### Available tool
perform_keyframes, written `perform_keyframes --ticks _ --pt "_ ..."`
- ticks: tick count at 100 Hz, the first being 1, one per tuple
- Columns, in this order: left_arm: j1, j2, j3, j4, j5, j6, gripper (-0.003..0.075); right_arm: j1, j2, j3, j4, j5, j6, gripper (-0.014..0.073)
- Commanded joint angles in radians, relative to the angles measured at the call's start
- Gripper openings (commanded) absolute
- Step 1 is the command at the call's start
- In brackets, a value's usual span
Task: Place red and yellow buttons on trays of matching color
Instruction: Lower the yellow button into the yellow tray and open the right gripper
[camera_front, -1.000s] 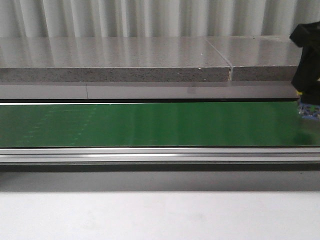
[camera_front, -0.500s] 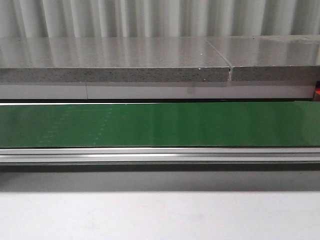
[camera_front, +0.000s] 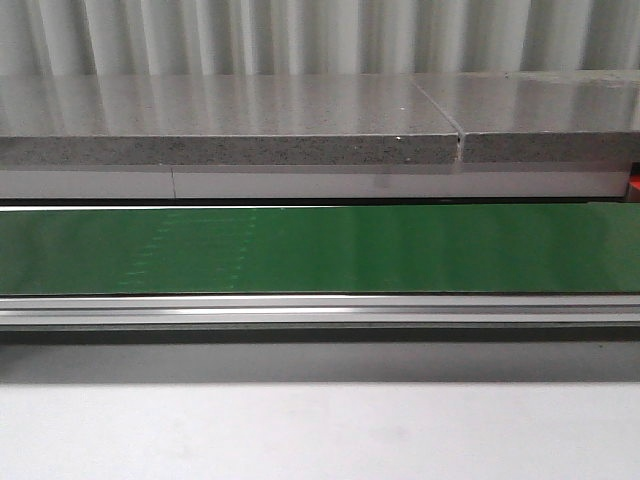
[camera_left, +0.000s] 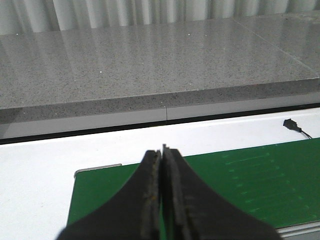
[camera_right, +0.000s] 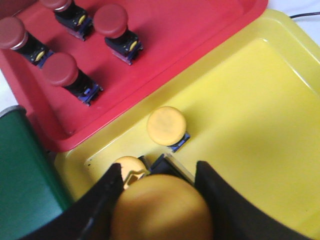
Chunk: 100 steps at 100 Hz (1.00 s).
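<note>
In the right wrist view my right gripper (camera_right: 159, 172) is shut on a yellow button (camera_right: 162, 210), held over the near corner of the yellow tray (camera_right: 250, 110). A yellow button (camera_right: 166, 126) stands in that tray, and another (camera_right: 129, 167) shows partly behind the left finger. The red tray (camera_right: 190, 30) beside it holds several red buttons (camera_right: 111, 22). My left gripper (camera_left: 162, 150) is shut with nothing in it, above the end of the green belt (camera_left: 260, 185). Neither gripper shows in the front view.
The green conveyor belt (camera_front: 320, 250) runs across the front view, with a metal rail (camera_front: 320, 310) in front and a grey stone counter (camera_front: 230, 115) behind. A sliver of red (camera_front: 634, 185) shows at the right edge. A small black plug with a cable (camera_left: 291, 124) lies on the white table.
The right arm, seen at the front view's right edge earlier, has moved out of that view. Faint marks on the belt have shifted to the right.
</note>
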Motion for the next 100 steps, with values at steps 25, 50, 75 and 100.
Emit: perform_keyframes --ticks 25,50,75,100 --pt "-0.008 0.008 -0.026 -0.016 -0.066 -0.001 -0.002 -0.052 0.025 -0.008 0.017 -0.112 0.027 0.0129" --pt "-0.008 0.008 -0.026 -0.016 -0.066 -0.001 -0.002 -0.052 0.096 -0.008 0.004 -0.119 0.035 0.0129" --pt "-0.008 0.008 -0.026 -0.016 -0.066 -0.001 -0.002 -0.052 0.124 0.057 -0.008 -0.15 0.042 0.0129" --pt "-0.008 0.008 -0.026 -0.016 -0.066 -0.001 -0.002 -0.052 0.131 0.141 -0.009 -0.246 0.042 0.0129"
